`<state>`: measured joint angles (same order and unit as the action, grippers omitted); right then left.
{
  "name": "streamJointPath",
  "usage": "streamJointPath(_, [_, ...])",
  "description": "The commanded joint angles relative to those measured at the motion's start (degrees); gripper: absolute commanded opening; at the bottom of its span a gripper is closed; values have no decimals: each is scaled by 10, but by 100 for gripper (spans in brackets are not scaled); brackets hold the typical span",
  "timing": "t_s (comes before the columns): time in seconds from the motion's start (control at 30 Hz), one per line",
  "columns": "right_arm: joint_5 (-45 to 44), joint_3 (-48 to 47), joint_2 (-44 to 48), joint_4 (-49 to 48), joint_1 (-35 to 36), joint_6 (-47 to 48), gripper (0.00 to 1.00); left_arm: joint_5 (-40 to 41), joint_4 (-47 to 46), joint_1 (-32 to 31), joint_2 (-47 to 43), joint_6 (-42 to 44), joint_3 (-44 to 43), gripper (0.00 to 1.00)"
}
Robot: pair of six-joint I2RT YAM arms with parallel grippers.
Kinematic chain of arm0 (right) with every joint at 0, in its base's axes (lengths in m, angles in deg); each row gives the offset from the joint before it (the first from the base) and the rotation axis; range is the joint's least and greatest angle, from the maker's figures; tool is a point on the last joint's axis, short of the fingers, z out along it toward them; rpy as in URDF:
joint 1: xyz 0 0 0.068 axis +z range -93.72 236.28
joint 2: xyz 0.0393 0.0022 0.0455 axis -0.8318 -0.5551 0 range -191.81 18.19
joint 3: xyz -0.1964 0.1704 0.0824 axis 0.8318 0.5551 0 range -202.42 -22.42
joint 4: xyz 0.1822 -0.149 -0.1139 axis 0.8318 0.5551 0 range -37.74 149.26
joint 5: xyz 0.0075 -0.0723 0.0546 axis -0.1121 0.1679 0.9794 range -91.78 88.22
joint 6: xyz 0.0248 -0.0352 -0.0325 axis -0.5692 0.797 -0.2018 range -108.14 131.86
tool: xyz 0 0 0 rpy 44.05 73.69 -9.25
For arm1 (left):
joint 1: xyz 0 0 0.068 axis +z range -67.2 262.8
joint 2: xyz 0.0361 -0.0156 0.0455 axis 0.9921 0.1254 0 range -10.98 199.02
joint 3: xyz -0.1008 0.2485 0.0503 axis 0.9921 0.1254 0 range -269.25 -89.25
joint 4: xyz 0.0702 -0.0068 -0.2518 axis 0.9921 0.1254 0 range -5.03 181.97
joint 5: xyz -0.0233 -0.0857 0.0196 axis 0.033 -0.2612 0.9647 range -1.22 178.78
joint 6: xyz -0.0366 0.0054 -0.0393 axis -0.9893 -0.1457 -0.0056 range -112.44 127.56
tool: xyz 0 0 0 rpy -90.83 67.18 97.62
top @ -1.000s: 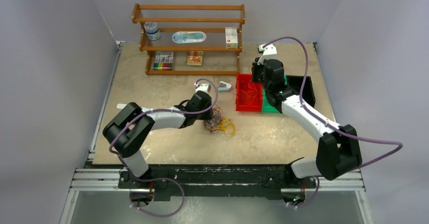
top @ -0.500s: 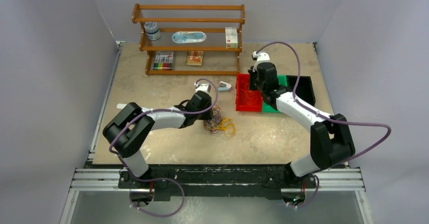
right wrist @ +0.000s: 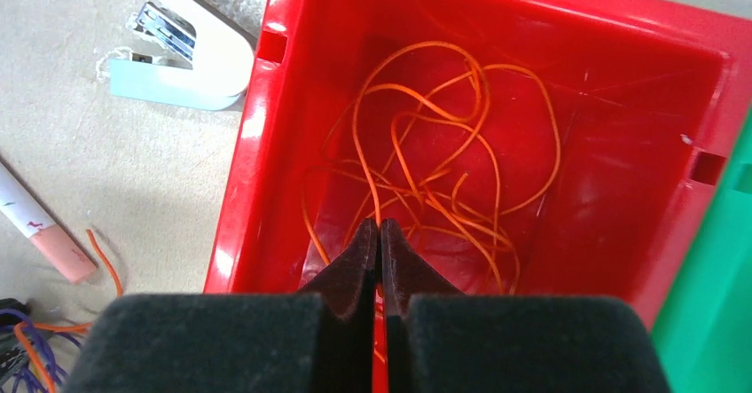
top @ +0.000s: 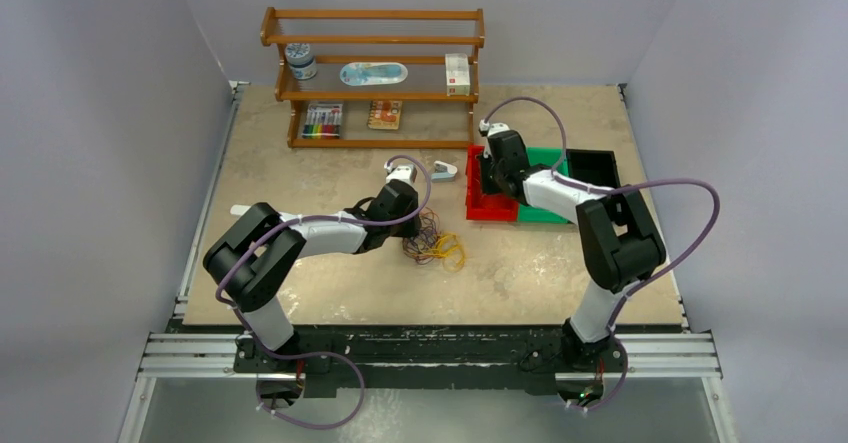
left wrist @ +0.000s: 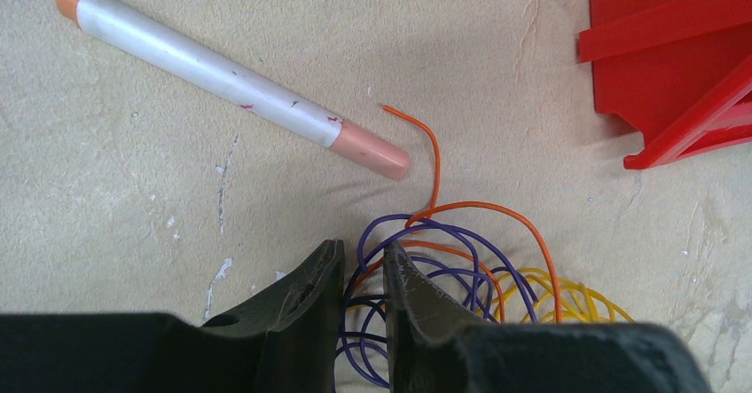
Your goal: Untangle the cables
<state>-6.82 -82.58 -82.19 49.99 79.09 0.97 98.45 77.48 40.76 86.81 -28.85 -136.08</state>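
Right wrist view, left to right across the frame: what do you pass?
White pen, white stapler, red bin at its left wall, orange cables inside it, green bin at the right edge.

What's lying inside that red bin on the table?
Loose orange cables loop over the floor of the red bin. The right end effector, shut, hangs over the near part and covers whatever lies beneath it.

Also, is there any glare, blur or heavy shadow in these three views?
Top external view: soft, even light, but the cables are too small to separate. Left wrist view: pen and table sharp, left gripper dark and soft-edged. Right wrist view: glare on the glossy red bin rim, right gripper black and blurred.
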Motion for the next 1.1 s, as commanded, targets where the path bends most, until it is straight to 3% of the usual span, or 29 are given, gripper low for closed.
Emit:
streamJointPath(0.0, [16,-30,-8,0,-1,2,0,18,44,0,-5,8,0,24])
streamJointPath(0.23, [10,-22,14,-10,-1,6,0,18,43,0,-6,8,0,24])
streamJointPath(0.5, [-30,0,105,-27,-1,12,20,24,42,0,-17,8,4,28])
streamJointPath(0.63, [-52,9,152,-32,-1,16,42,24,44,0,-21,8,0,30])
streamJointPath(0.7, [-66,13,172,-33,-1,18,48,25,44,0,-24,8,-2,31])
streamJointPath(0.9, [-90,42,244,-55,-1,16,51,28,44,-1,-44,6,-1,33])
streamJointPath(1.07, [-43,81,302,-91,-2,10,53,25,43,0,-72,9,0,36])
